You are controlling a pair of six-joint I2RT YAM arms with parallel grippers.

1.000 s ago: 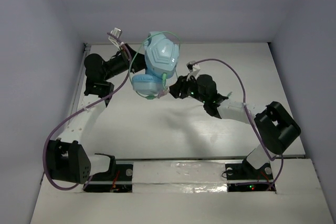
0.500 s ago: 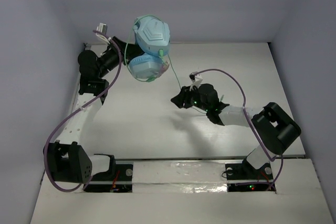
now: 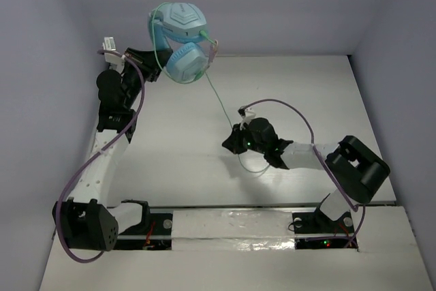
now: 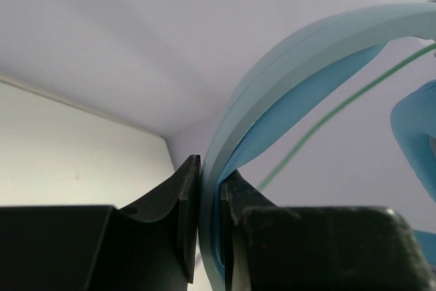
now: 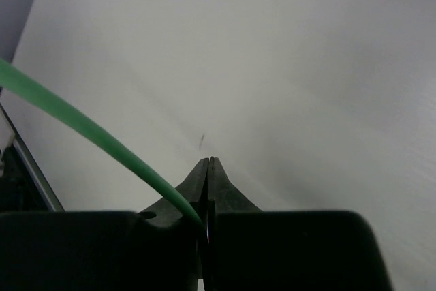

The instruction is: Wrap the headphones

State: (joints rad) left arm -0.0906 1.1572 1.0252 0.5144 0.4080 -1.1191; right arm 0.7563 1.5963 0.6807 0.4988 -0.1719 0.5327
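Observation:
The light blue headphones (image 3: 178,40) hang in the air at the back left, in front of the back wall. My left gripper (image 3: 151,67) is shut on their headband (image 4: 272,93), whose blue band runs up between the jaws in the left wrist view. The thin pale green cable (image 3: 221,103) loops round the earcups and runs down to the right. My right gripper (image 3: 230,144) is shut on the cable (image 5: 88,131) low over the middle of the table. A short loop of cable (image 3: 253,167) trails on the table past it.
The white table (image 3: 177,161) has a raised edge at the left and walls behind and at the sides. Purple robot-arm cables (image 3: 300,117) arch over each arm. Both arm bases stand at the near edge.
My left gripper has lifted the headphones up and to the left, away from the right gripper. My right gripper has moved down toward the table centre, and the cable between them has drawn out longer.

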